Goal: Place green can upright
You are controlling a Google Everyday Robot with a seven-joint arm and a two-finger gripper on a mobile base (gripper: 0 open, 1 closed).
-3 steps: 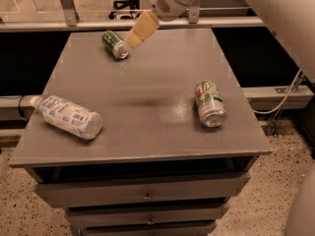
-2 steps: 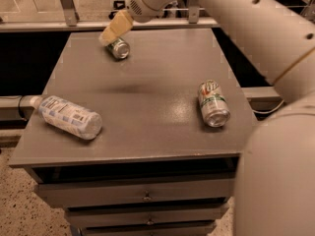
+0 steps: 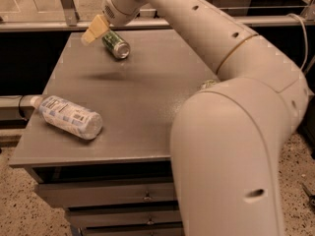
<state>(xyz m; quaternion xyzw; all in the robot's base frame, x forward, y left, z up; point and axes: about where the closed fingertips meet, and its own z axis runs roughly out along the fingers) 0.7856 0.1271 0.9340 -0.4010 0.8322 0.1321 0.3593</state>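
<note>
The green can lies on its side at the far left part of the grey table, its silver end facing the front right. My gripper hangs just left of and above the can's far end, its tan fingers pointing down to the left. It holds nothing that I can see. My arm sweeps from the right foreground across the table and hides much of its right side.
A clear plastic bottle lies on its side near the table's front left edge. A sliver of the silver-white can shows beside my arm at the right. Drawers sit under the table top. A rail runs behind the table.
My gripper has moved left from the right of the green can to its left end. My arm now fills the right foreground and covers most of the silver-white can.
</note>
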